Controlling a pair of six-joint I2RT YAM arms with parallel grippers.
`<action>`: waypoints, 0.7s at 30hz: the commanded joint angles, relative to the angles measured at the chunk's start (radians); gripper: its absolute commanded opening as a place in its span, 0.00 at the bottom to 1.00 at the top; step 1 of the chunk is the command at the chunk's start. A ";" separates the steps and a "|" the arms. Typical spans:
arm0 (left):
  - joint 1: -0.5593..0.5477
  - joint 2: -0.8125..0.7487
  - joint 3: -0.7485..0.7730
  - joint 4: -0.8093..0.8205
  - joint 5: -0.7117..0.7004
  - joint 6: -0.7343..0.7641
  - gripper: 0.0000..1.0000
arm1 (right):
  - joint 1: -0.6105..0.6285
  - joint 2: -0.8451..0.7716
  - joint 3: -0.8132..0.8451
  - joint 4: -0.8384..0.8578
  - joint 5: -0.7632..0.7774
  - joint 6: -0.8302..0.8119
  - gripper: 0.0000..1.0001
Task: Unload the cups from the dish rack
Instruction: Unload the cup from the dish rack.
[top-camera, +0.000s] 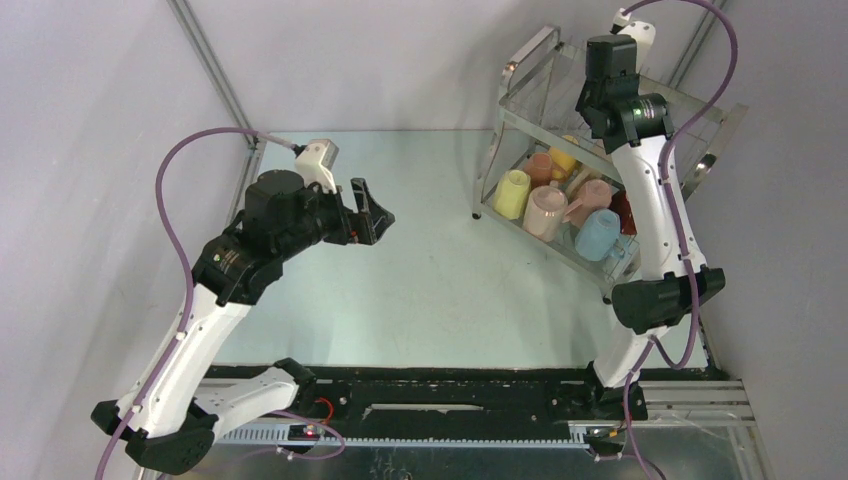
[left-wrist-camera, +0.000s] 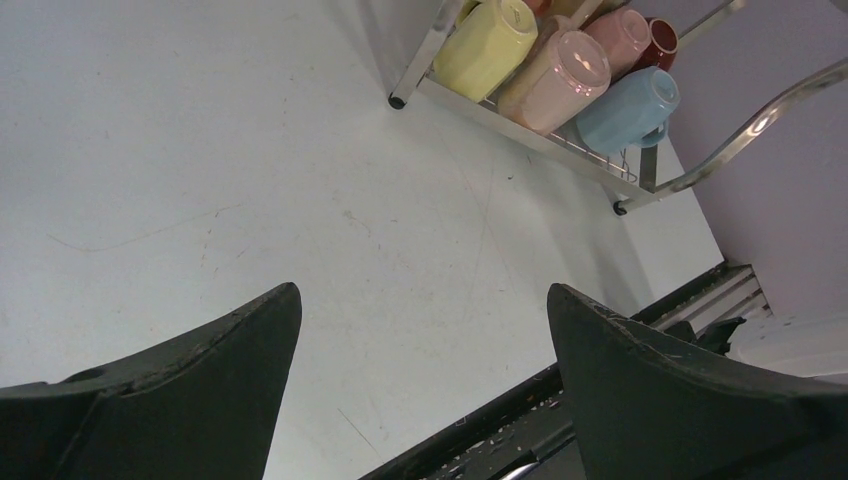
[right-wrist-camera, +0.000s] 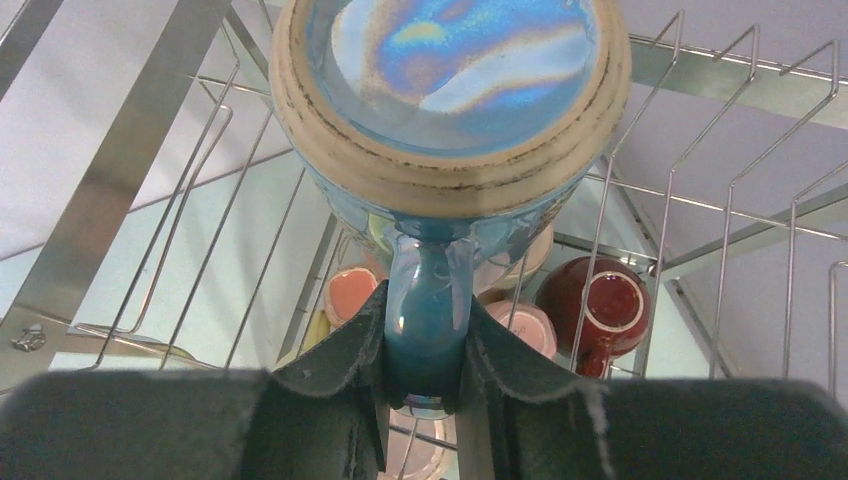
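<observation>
left gripper (top-camera: 372, 212) hangs spread over the table's (top-camera: 440, 280) left half. at the far right corner, right gripper (right-wrist-camera: 425, 325) pinches the blue mug (right-wrist-camera: 450, 100) by its handle, high in the dish rack (top-camera: 528, 52); other cups (top-camera: 545, 210) lie on the tier below.

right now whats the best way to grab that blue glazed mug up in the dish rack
Take the blue glazed mug by its handle, coming from the handle side. The body looks too wide to span, while the handle is a narrow strap jutting straight at the right pincer, whose fingers sit on either side of it.
</observation>
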 joint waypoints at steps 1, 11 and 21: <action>-0.007 -0.020 -0.006 0.043 0.024 -0.028 1.00 | 0.013 -0.021 0.055 0.066 0.038 -0.061 0.00; -0.007 -0.023 -0.011 0.097 0.046 -0.077 1.00 | 0.068 -0.081 0.052 0.236 0.131 -0.166 0.00; -0.007 -0.028 -0.009 0.144 0.075 -0.120 1.00 | 0.108 -0.170 0.011 0.396 0.181 -0.241 0.00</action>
